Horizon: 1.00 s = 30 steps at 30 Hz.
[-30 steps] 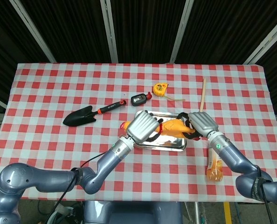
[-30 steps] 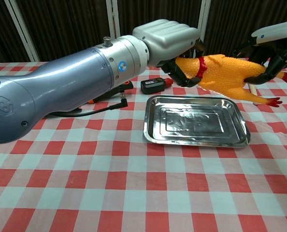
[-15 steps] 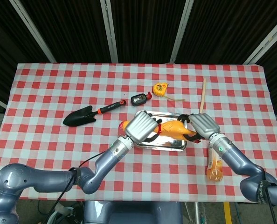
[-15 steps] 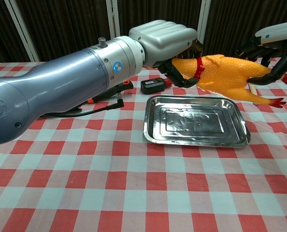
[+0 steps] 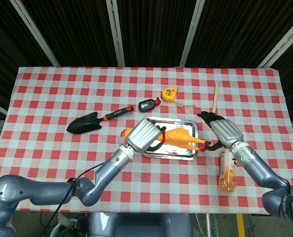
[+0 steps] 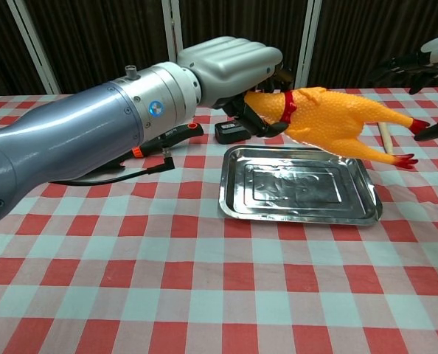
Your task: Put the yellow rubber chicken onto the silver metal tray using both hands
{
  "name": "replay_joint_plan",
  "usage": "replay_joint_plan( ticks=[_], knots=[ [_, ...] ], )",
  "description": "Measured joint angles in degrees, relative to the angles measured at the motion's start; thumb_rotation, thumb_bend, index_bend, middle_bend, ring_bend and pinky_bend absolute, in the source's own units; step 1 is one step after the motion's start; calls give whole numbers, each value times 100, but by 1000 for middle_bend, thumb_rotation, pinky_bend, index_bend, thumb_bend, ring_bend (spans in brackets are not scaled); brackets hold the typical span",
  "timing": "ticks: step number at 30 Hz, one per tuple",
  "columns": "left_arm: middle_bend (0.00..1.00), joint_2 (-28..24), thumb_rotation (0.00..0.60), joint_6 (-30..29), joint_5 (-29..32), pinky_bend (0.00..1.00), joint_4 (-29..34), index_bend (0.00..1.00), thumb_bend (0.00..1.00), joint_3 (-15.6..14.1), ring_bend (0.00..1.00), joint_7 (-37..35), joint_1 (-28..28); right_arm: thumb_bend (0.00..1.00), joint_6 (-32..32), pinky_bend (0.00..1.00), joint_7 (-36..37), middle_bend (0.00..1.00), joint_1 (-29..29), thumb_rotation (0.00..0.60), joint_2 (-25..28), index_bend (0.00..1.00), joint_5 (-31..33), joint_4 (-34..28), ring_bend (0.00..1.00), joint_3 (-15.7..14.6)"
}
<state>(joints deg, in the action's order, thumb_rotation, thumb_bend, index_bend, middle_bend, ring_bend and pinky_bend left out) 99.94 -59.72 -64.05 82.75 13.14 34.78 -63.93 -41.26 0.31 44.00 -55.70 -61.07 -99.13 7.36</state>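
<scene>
The fingers (image 6: 257, 118) of the left hand (image 5: 142, 135) were wrapped around the neck end of the yellow rubber chicken (image 6: 329, 125), holding it in the air above the silver metal tray (image 6: 300, 214), clear of the metal. A moment earlier the right hand (image 5: 224, 130) had been gripping the tail end too; now it had let go and drawn off to the right, its fingers spread and empty, near the orange bottle (image 5: 227, 173). So the bird hung from one hand alone, legs drooping toward the tray. I'd judge the placing nearly done: lowering it onto the tray and releasing looked like what remained.
</scene>
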Motion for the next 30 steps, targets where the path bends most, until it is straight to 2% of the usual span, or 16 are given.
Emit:
replay_joint_plan(
  ticks=[9,14,20,30],
  knots=[
    [611,-81,600,-55,-255,599,-46,565,542,-139,542,-591,288,237,-537,125,-232,0,-293,600,71,0,204,143,0,-36],
    [599,-68,600,-65,-396,555,-230,553,533,-228,537,-1096,476,236,-882,125,-89,0,-549,600,123,0,249,225,0,29],
    [593,210,600,20,-575,455,-901,541,496,-320,532,-1697,604,237,-1163,125,270,0,-807,600,126,0,125,323,0,151],
    [555,1177,600,296,-863,357,-2425,502,408,-242,480,-2436,486,237,-1227,124,610,0,-1000,600,18,0,-98,474,0,236]
  ],
)
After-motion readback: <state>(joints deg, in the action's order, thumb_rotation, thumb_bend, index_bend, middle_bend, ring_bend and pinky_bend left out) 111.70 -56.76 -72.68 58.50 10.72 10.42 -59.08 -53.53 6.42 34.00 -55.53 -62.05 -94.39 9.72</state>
